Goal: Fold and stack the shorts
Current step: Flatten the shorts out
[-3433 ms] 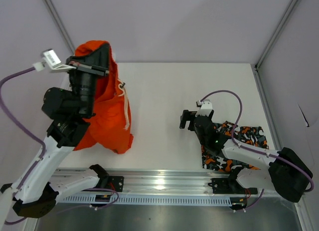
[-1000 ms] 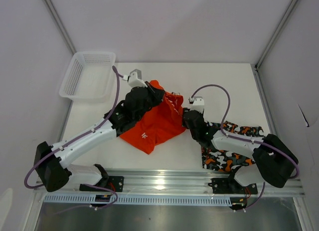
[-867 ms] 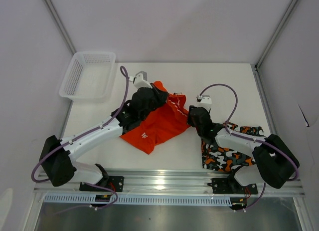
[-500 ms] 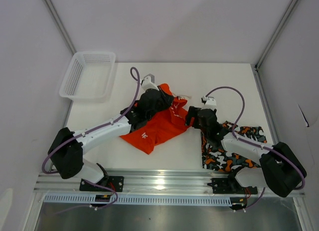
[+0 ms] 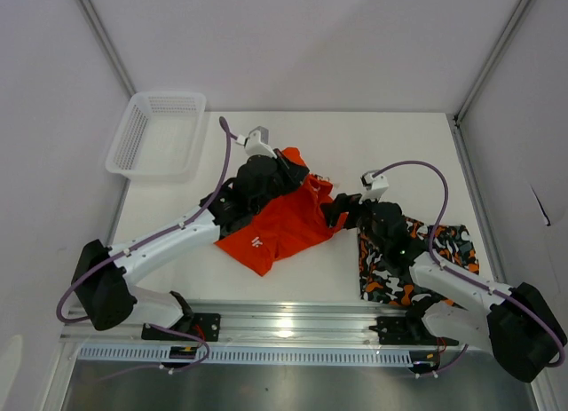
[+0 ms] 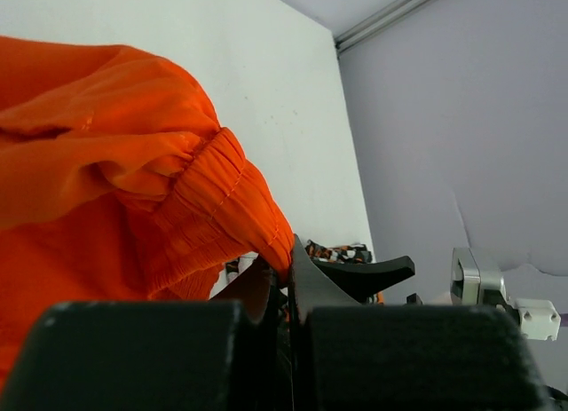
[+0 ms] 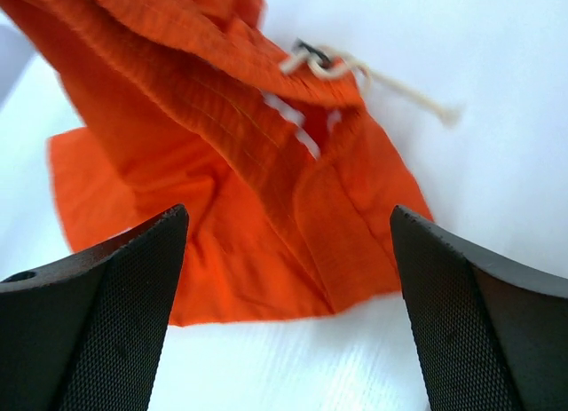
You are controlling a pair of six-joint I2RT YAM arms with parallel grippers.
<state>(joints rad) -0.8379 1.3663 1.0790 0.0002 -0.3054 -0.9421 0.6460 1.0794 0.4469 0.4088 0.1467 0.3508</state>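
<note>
From the overhead view I saw the orange shorts (image 5: 271,225) lying near the middle of the counter (image 5: 373,145). Their long axis ran on a diagonal, with a leg hem toward the lower left of the frame and the waistband (image 6: 222,207) toward the upper right. That view could not show me how the left pincer (image 6: 286,262) stood, because the arm covered it. The left wrist view did: its fingers were pressed together on the gathered edge of the waistband, and orange cloth bulged above them. The right pincer (image 7: 288,214) sat just beside the right edge of the orange shorts in the overhead view. Only its own camera showed it spread wide, with nothing between the fingers. That camera looked down on the waistband folds and the white drawstring (image 7: 355,69), which trailed onto the bare counter. The overhead view, like the left wrist view, showed the patterned shorts (image 5: 448,244). They lay flat at the lower right, partly under the right arm and apart from the orange pair. Their visible length ran roughly from lower left to upper right. It also showed the white mesh basket (image 5: 120,154) at the upper left corner of the counter, well apart from both pairs.
</note>
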